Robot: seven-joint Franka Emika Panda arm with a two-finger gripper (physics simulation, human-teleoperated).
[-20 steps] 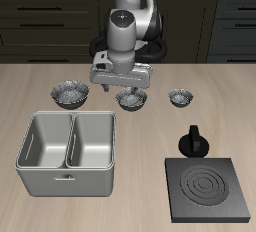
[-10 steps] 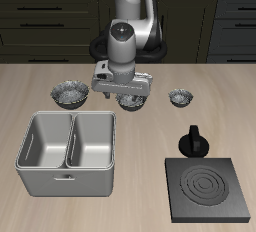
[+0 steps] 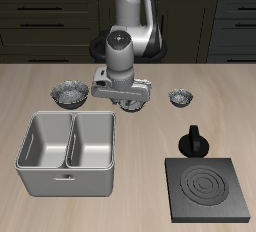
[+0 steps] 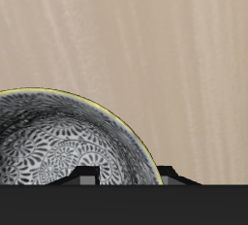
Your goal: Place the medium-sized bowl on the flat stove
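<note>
**benchrat:** Up near the middle of the exterior frame, the gripper point(image 3: 124, 98) sits right down over the medium-sized bowl point(image 3: 130, 102), so most of the bowl is hidden behind the hand. Looks like the grasp step to me.

**solderpaw:** Agreed, though I honestly can't tell if the fingers are clamped or slack. In the wrist view the bowl's speckled inside and rim point(image 4: 68, 151) fill the space just ahead of the dark fingertips, but there's no clear contact.

**benchrat:** So the next move would be pinching that rim, lifting straight up, then carrying it toward the lower right of the frame, where the flat stove point(image 3: 208, 189) sits with its knob point(image 3: 191, 141) on the far edge. Needs enough height to clear the knob.

**solderpaw:** Other stuff, big to small: pale wood table point(image 3: 150, 116), dark cabinets point(image 3: 40, 21) behind, grey double-basin tray point(image 3: 67, 154) lower left, larger bowl point(image 3: 68, 94) left of the gripper, smallest bowl point(image 3: 180, 97) to its right.
</note>
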